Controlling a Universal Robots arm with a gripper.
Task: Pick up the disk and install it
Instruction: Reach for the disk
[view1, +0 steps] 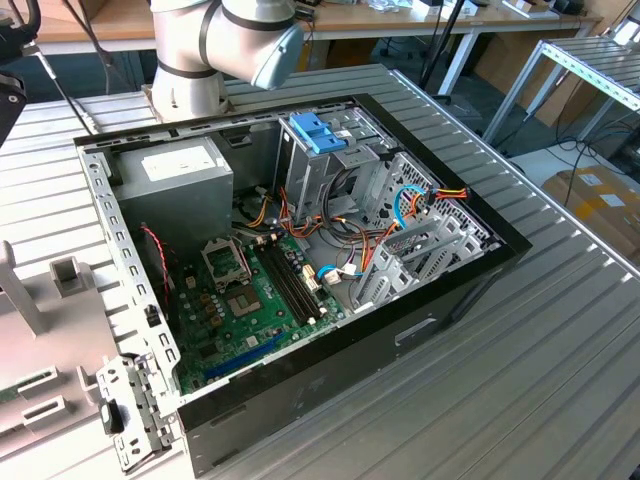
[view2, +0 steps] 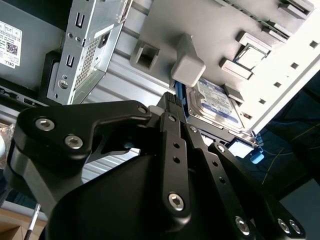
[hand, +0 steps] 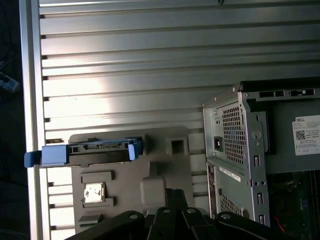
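Ribbed aluminium worktop (hand: 150, 60) runs under everything. Nearest in both wrist views, the black tool (hand: 175, 194) hangs above a grey holder plate (hand: 165, 172), close by the plate's square post (hand: 152, 189). Its tips look pressed together and pinch nothing.

Beyond the post, along one edge of the plate, sits the disk (hand: 89, 151), apart from the tool and untouched. Its blue tab overhangs the plate's corner farthest from the computer case (hand: 250, 150). The pick-up is not yet begun.

To do this reach well, I judge the tool should be spread wide before it comes down. It should be squared to the disk's long sides and kept off the post. The grip belongs on the metal body between the blue rails, since the plastic would likely flex or slip. A level, centred hold should keep the disk from twisting as it leaves the plate.

In the first wrist view the disk shows a thin dark edge with blue plastic at each end, so it seems to stand on edge in a slot. The second wrist view shows its flat silver face with a white label and a blue band.

A small square chip (hand: 94, 193) lies in a recess of the plate, just beside the disk. Farther off, beside the plate, the case stands open, with a blue-latched drive cage (view1: 318, 132) inside.
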